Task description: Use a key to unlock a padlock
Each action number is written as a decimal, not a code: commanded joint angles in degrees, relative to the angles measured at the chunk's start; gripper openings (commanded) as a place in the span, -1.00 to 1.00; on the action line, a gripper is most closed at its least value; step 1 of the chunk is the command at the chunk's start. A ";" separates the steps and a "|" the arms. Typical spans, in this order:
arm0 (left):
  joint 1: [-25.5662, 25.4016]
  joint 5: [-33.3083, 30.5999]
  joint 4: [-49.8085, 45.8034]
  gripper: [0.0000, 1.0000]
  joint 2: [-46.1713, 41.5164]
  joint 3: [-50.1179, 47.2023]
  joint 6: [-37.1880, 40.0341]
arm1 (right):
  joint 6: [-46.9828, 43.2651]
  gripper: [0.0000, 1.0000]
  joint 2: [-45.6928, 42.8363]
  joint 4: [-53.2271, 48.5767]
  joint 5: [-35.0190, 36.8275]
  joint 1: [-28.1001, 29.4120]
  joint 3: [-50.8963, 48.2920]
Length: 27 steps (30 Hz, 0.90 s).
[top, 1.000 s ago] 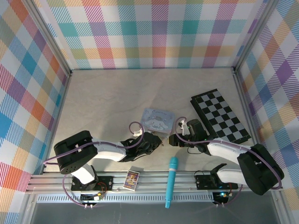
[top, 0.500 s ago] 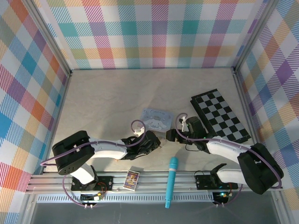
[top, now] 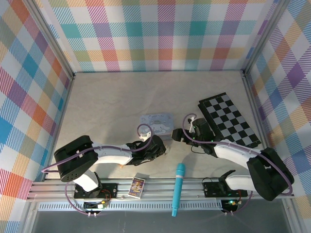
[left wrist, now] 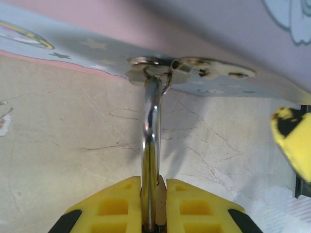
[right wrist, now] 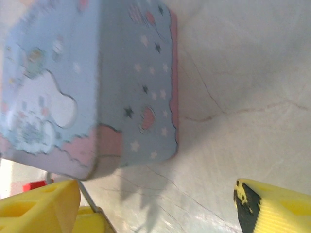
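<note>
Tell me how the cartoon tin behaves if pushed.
The tin looks thin-walled and probably light, so it likely slides on the smooth table. The padlock through its hasp, clamped by the left gripper, would probably make it pivot.

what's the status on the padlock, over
Left claw shut on the padlock, shackle hooked at clasp of the cartoon tin. Right claw open, empty, by the tin. Teal stick lies clear of both.
</note>
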 commanded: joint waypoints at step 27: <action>3.23 -3.45 -25.25 -0.95 3.37 8.47 15.55 | -8.91 0.45 15.57 -17.02 8.62 3.85 17.92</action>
